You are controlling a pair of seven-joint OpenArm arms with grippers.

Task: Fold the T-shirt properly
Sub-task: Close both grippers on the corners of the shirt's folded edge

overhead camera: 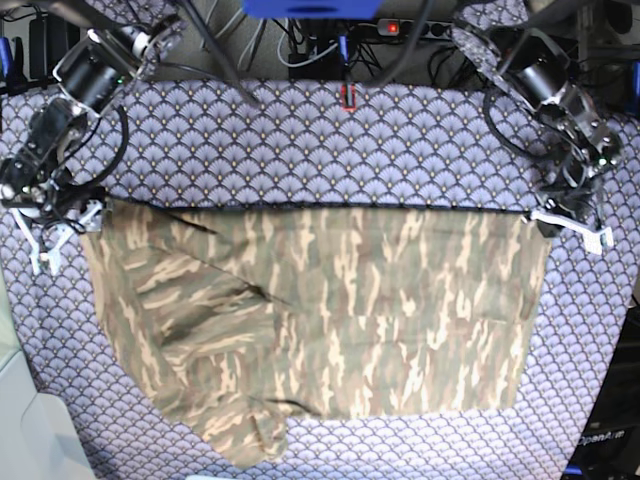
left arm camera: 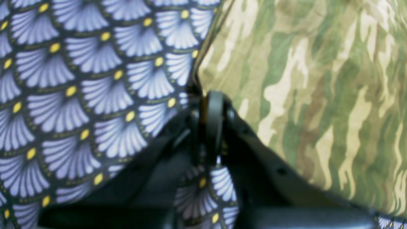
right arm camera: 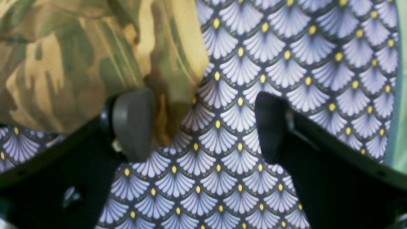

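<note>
A: Purple scallop-print tablecloth [overhead camera: 330, 150] covers the whole counter; cables and equipment sit along the far edge at 12 o'clock. Where is the T-shirt?

B: T-shirt [overhead camera: 330, 320], camouflage print, lies spread across the middle of the cloth. Its top edge runs straight from 9 to 3 o'clock. Lower corner toward 7 o'clock is rumpled and bunched.

A: Left hand?

B: Left hand [left arm camera: 211, 122] is at the shirt's top corner, 3 o'clock side in the base view. Fingers together, pinched on the T-shirt's edge where fabric meets tablecloth.

A: Right hand?

B: Right hand [right arm camera: 203, 124] is at the opposite top corner, 9 o'clock side. Fingers [right arm camera: 133, 124] stand wide apart. A fold of the shirt corner lies against the inner face of one finger; bare tablecloth shows across the rest of the gap. Not clamped.
</note>
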